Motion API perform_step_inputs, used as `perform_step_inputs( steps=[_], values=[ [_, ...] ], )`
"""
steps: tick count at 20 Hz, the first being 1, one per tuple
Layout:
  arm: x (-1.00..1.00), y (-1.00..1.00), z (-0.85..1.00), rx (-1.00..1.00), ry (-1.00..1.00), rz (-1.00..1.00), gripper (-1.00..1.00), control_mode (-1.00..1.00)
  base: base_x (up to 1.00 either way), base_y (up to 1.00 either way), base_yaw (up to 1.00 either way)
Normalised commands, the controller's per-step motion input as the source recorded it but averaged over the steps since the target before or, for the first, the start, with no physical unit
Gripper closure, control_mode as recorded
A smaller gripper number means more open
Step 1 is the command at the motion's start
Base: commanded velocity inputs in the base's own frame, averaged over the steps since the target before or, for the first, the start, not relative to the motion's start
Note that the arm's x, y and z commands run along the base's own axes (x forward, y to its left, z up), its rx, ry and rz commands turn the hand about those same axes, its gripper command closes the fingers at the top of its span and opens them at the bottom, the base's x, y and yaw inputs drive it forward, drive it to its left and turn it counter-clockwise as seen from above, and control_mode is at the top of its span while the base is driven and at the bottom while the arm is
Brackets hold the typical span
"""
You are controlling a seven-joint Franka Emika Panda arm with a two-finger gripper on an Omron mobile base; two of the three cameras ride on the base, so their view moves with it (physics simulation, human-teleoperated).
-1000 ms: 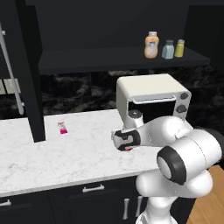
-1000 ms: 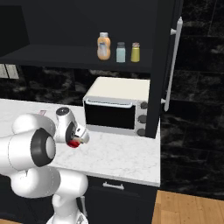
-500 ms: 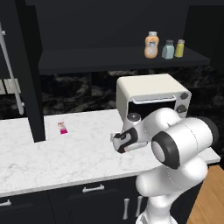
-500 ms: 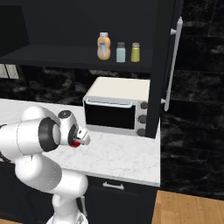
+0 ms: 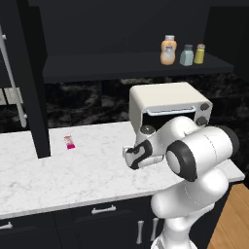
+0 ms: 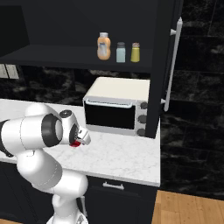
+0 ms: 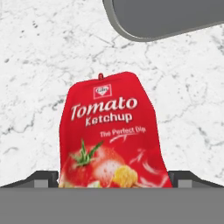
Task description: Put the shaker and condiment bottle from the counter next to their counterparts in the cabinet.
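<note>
Your condiment bottle point(image 7: 113, 140), the red ketchup one, sits between the gripper's point(image 6: 81, 138) fingers just above the counter point(image 6: 127, 155); whether they clamp it, you cannot tell. The shaker point(image 6: 120, 52) already stands in the cabinet point(image 5: 131, 63), so next lift toward the orange bottle point(image 6: 103, 46).

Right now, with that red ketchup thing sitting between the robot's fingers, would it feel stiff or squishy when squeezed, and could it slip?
The condiment bottle looks pouch-like, narrowing toward its top, so it probably gives somewhat under the gripper. Its glossy printed skin suggests it could slip. It seems small and likely light.
</note>
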Motion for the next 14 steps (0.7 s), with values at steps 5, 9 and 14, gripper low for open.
perform_step_inputs(
  steps=[5, 9, 14],
  values=[
    [0.00, 0.00, -0.03, 0.00, 0.00, 0.00, 1.00, -1.00, 0.00, 0.00, 0.00],
    [0.00, 0.06, 0.16, 0.00, 0.00, 0.00, 1.00, -1.00, 0.00, 0.00, 0.00],
    [0.00, 0.10, 0.51, 0.00, 0.00, 0.00, 1.00, -1.00, 0.00, 0.00, 0.00]
  ],
)
